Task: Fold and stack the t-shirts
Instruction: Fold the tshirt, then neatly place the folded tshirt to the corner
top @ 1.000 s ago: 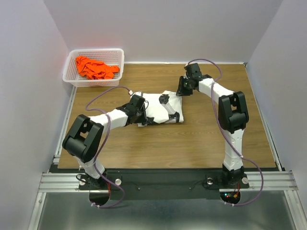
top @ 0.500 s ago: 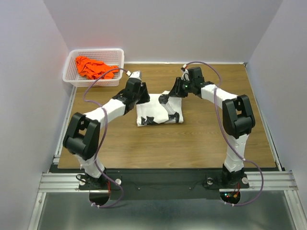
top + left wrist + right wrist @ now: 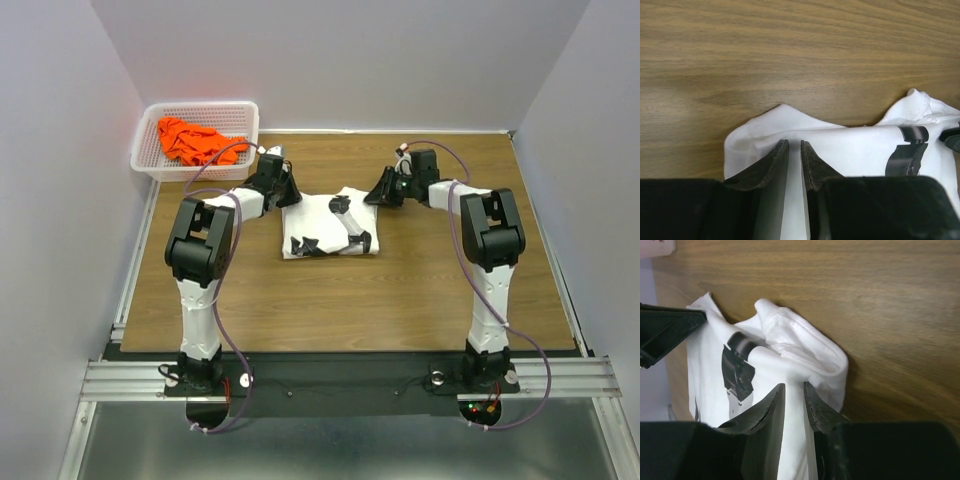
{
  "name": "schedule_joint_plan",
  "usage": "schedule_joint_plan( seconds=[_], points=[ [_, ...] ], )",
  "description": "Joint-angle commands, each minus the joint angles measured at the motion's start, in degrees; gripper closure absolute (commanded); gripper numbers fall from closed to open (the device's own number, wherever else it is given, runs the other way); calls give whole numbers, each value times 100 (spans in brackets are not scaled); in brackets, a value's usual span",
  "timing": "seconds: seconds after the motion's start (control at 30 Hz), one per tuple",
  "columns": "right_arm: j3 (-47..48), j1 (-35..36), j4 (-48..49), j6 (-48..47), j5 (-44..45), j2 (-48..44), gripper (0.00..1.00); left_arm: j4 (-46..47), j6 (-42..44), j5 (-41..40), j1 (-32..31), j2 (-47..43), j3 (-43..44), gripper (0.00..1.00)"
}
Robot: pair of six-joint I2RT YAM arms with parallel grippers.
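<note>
From above, we saw a white t-shirt (image 3: 330, 228) lying folded in the middle of the wooden desk (image 3: 330, 300). It had black shapes (image 3: 345, 212) printed on it. The left end effector (image 3: 287, 192) was down at the far left corner of the shirt. The right end effector (image 3: 381, 193) was down at the far right corner. A white basket (image 3: 150, 160) stood at the far left corner of the desk, well apart from the white t-shirt. An orange t-shirt (image 3: 200, 142) lay crumpled inside it.

Through the left wrist camera, we saw two dark fingers (image 3: 771, 167) close together, with only a thin gap between them. White cloth filled that gap, so the left end effector was narrow and pinching the edge of the white t-shirt. The shirt's corner made a small bump on the wood just past them. One of the black shapes showed off to the right.

Through the right wrist camera, we saw much the same. The right end effector was narrow too, and white cloth sat in the thin gap, pinched. The shirt was bunched up in soft folds around the tips, with bare wood beyond. The dark tip of the left end effector poked in at the left edge of the view.
</note>
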Motion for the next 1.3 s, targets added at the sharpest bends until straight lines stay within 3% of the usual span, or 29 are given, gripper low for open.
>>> schedule_joint_plan(
  seconds=[0.0, 0.2, 0.33, 0.43, 0.53, 0.77, 0.93, 1.03, 1.27],
  points=[
    [-33, -50, 325, -50, -206, -399, 73, -244, 55, 12, 70, -284, 16, 71],
    [-288, 160, 325, 188, -813, -1198, 72, -244, -41, 3, 18, -1565, -589, 41],
    [-525, 591, 342, 319, -1366, -1542, 71, -279, -155, 73, -123, -2384, -1258, 35],
    [-710, 933, 351, 346, -1691, -1657, 71, -402, -199, 152, -307, -2798, -1785, 39],
    [-745, 1293, 368, 363, -1938, -1482, 71, -438, -304, 187, -430, -2896, -2321, 50],
    [-798, 1637, 614, 320, -1895, -603, 71, -446, -410, 109, -422, -2351, -2876, 65],
    [-1061, 1559, 641, 118, -1833, -102, 72, -499, -559, 82, -361, -1938, -2972, 69],
    [-1360, 1357, 702, 126, -1850, -145, 73, -517, -586, 56, -343, -1929, -3034, 70],
    [-1870, 917, 659, 188, -1929, -1243, 73, -605, -577, 47, -334, -2008, -2999, 71]
  ],
)
